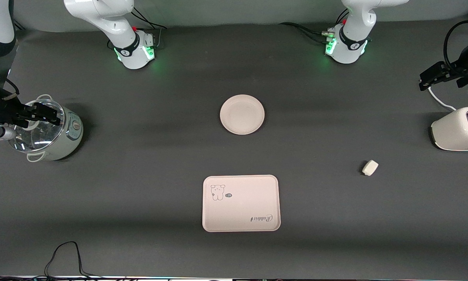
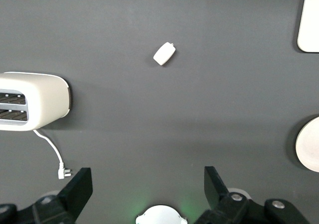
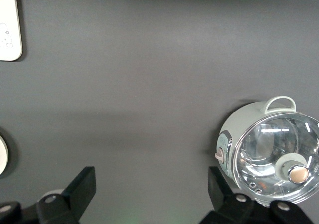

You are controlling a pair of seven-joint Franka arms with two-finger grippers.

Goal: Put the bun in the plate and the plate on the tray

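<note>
Nothing is grasped yet — the bun (image 1: pixel 370 168) lies on the surface near the toaster (image 1: pixel 458 128), the empty plate (image 1: pixel 242 114) and tray (image 1: pixel 240 203) apart. Left gripper (image 1: pixel 433 78) and right gripper (image 1: pixel 42 115) hang raised at their ends — fingers spread wide, empty.

Dark grey matte table (image 1: pixel 140 187) fills whole view, faint lighter bands across surface. Pale grey-green wall strip (image 1: pixel 238 9) along far edge. Black cable (image 1: pixel 64 255) loops at near edge. Green glow on tabletop at 2 far spots.
</note>
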